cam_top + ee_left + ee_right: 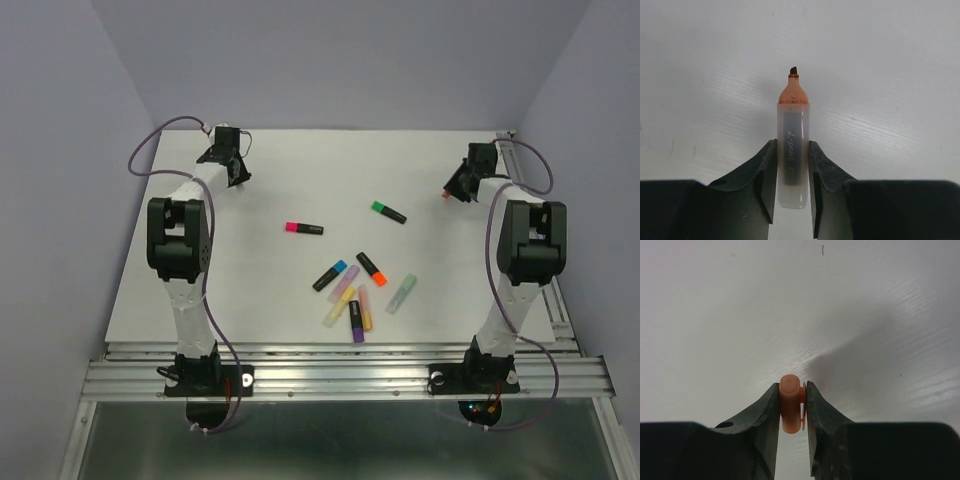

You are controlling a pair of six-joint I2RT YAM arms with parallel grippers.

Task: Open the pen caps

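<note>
White tabletop (250,200), left gripper (792,150) pinching an uncapped pale orange highlighter (793,107), right gripper (792,390) pinching a pale orange cap (788,407), capped highlighters (330,277) scattered mid-table.

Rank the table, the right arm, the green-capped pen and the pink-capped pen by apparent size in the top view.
1. table
2. right arm
3. green-capped pen and pink-capped pen: they look alike, so I won't rank them.
</note>
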